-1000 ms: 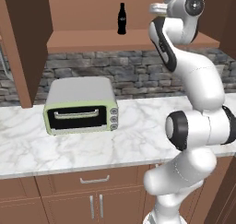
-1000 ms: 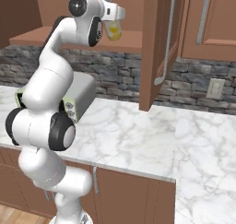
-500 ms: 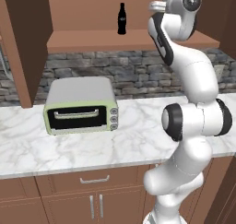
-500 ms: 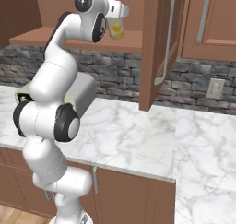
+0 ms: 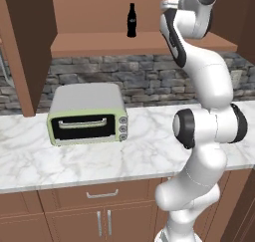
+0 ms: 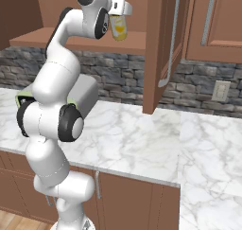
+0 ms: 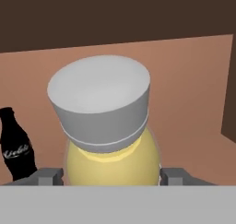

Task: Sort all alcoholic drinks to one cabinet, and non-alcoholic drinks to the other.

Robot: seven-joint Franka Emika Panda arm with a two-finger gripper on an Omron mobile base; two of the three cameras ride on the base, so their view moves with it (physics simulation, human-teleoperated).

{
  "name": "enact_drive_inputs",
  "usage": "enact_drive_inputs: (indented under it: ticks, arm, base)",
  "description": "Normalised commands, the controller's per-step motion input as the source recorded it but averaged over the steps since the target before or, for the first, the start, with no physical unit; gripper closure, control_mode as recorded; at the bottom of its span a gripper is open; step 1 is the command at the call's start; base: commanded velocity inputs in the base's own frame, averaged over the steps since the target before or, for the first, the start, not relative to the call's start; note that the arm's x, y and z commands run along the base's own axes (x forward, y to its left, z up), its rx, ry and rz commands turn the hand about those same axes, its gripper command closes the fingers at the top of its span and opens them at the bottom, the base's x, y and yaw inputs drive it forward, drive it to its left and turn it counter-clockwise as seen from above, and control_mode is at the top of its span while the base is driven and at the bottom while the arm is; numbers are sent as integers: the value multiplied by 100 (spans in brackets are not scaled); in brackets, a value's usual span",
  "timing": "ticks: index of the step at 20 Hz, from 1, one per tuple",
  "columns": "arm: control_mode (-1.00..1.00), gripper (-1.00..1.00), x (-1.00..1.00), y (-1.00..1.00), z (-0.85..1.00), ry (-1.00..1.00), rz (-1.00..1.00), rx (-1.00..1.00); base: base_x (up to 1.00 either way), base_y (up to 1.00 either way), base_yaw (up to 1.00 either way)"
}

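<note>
The yellow bottle (image 7: 110, 154) with its whitish cap (image 7: 99, 98) sits between the two finger tips of the gripper (image 7: 110, 176), one on each side of its body; the jaws appear clamped on it. In the right base view the yellow bottle (image 6: 119, 29) hangs under the hand at the level of the open cabinet's shelf (image 6: 56, 39), with no clear contact between its base and the boards. The small black cola bottle (image 5: 131, 20) stands upright further back on the same shelf (image 5: 89, 43), well to one side of the carried bottle; it is also visible in the hand view (image 7: 15, 144).

Judged step: delivery of a non-alcoholic drink to the cabinet that already holds the cola. Placement is not yet complete.

The next move calls for carrying the bottle inward over the shelf, lowering it until the base seats flat, then parting the jaws and withdrawing clear of the open cabinet door (image 6: 163, 44). The alcoholic bottles cannot be assessed here.
</note>
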Motion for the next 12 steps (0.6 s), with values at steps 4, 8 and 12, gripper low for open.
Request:
enact_drive_inputs:
  ticks: [4, 8, 12]
  arm:
    - [-100, 100, 19, 0, -35, 0, 0, 0]
    - [-100, -100, 19, 0, -32, 0, 0, 0]
    - [-100, -100, 26, 0, -19, 0, 0, 0]
  base:
    - [0, 0, 0]
    - [0, 0, 0]
    - [0, 0, 0]
